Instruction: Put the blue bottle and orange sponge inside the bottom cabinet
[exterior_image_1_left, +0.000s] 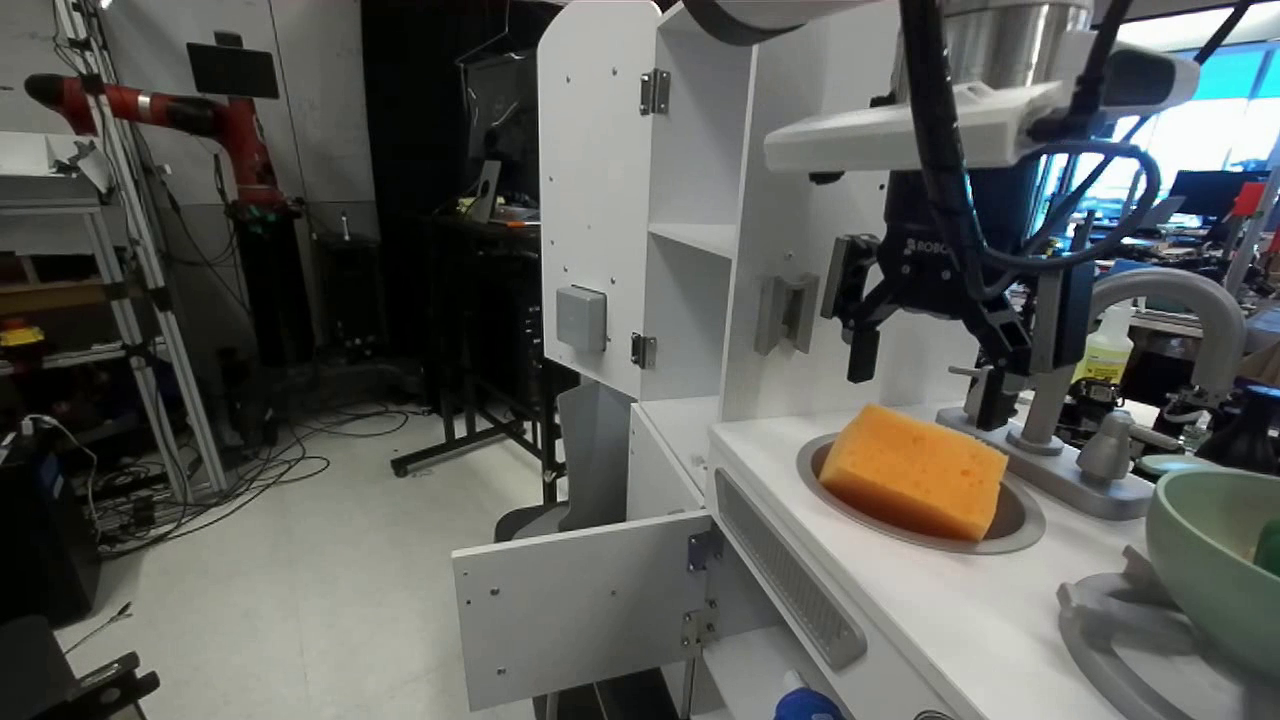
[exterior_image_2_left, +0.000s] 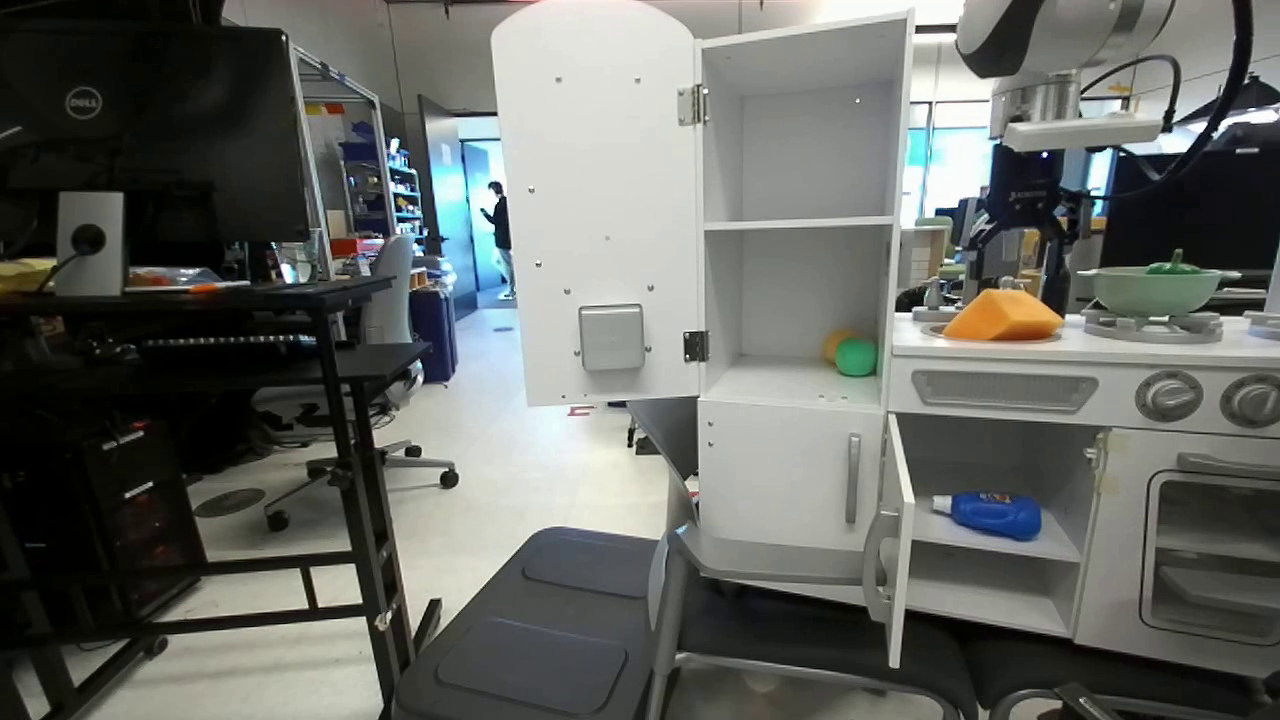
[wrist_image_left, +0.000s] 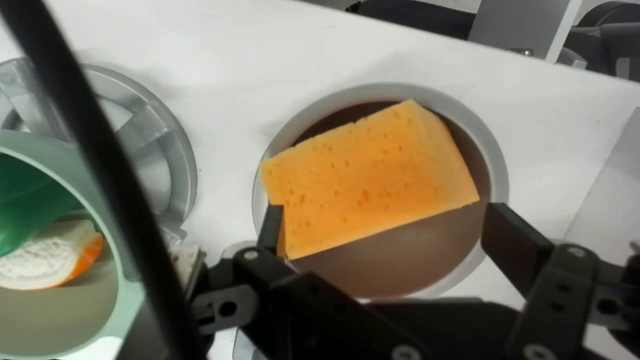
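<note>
Basically, the gripper (exterior_image_1_left: 930, 380) is hovering over the sink (wrist_image_left: 501, 180) w/ jaws standing wide apart, nothing gripped. The orange sponge (wrist_image_left: 365, 180) is sitting tilted in that sink, partly sticking up past the rim; the blue bottle (exterior_image_2_left: 995, 515) is lying on its side on the inside shelf (exterior_image_2_left: 945, 533) of the bottom cabinet (exterior_image_2_left: 985, 595), so its half is looking done.

Main risk IMO: bad grasp. In wrist view one fingertip (wrist_image_left: 271, 227) is overlapping a sponge corner (touching or not, can't tell) & most of the block is lying to one side of the jaw line. Lowering straight down is prob. inviting a corner-only pinch, or shoving the sponge deeper b/c it's leaning rather than lying flat. The faucet (exterior_image_1_left: 1215, 305) is standing near a finger too, depth unclear, so a sideways correction is poss. risking a bump.

Next up: the cabinet door (exterior_image_1_left: 590, 615) is jutting out beside a low opening, so a clip is poss. looming; sharing the bottle's shelf is prob. inviting a nudge & roll.
</note>
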